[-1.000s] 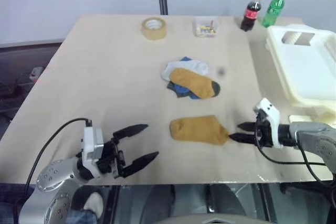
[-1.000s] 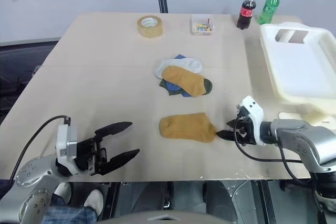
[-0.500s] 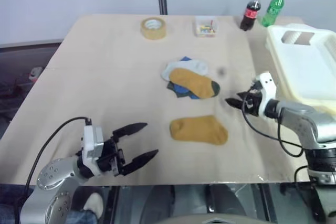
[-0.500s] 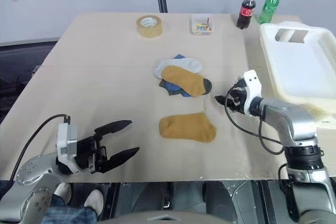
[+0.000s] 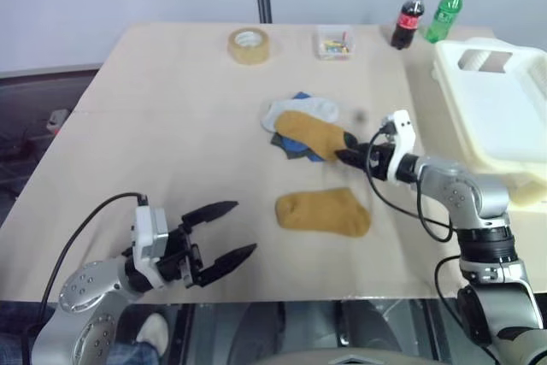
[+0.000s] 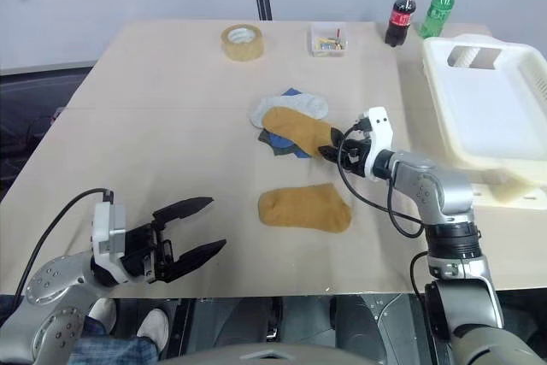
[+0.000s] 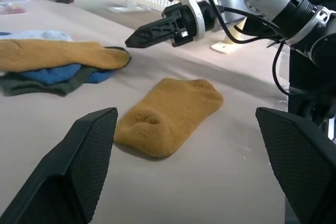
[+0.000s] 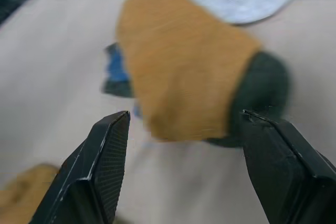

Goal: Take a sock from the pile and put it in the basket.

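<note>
The basket [image 5: 500, 108] is cut off at the frame edge. The right gripper [image 6: 329, 146], parted, reaches the pile [image 5: 308, 130]; the left gripper [image 5: 224, 237] gapes over bare desk [image 5: 171, 126].

No text, brand name, number or sign can be read anywhere. The red label on the dark cola bottle [image 5: 409, 18] and the label on the green plastic bottle [image 5: 445, 13] at the far edge of the counter are too small to make out.
</note>
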